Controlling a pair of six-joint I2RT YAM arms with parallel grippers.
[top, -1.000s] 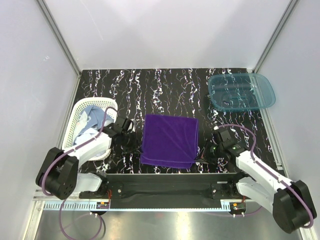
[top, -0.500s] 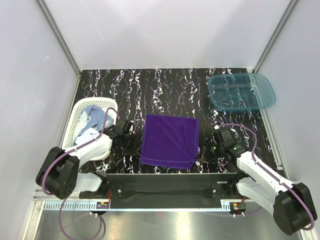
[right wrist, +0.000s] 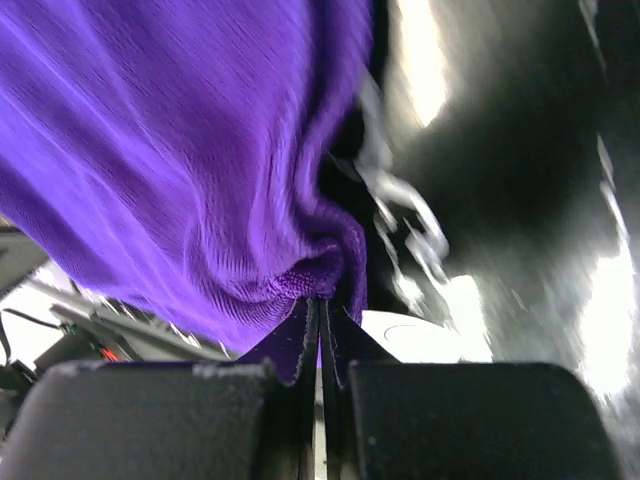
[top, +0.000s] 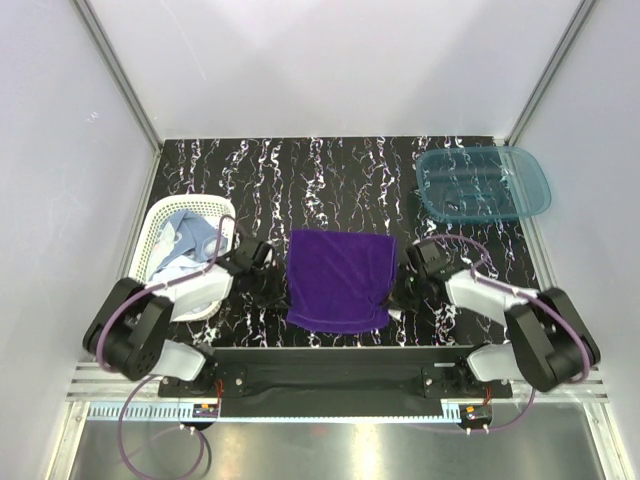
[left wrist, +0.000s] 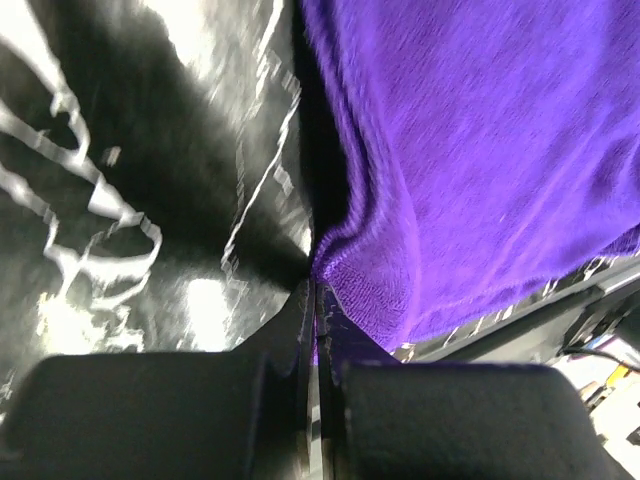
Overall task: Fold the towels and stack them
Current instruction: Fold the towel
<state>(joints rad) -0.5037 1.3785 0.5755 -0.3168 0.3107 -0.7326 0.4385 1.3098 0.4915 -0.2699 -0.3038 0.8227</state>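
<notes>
The left end effector [left wrist: 315,300] was pressed together on the near-left corner of the purple towel [left wrist: 480,150], and the right end effector [right wrist: 320,312] was likewise pinching the near-right corner, with the pile bunched into a small fold at each tip. The towel lay flat in the middle of the dark marbled surface [top: 330,180], and its near edge looked gathered slightly inward between the two grips. To fold it well, both corners would best rise together and travel evenly toward 12 o'clock, keeping the edge taut so it lands square on the far edge; one arm leading would probably skew the fold. From the towel, the white basket [top: 160,215] stood at 9 o'clock with pale blue cloth [top: 185,235] heaped inside, and the teal bin [top: 535,175] sat well apart at 2 o'clock.
</notes>
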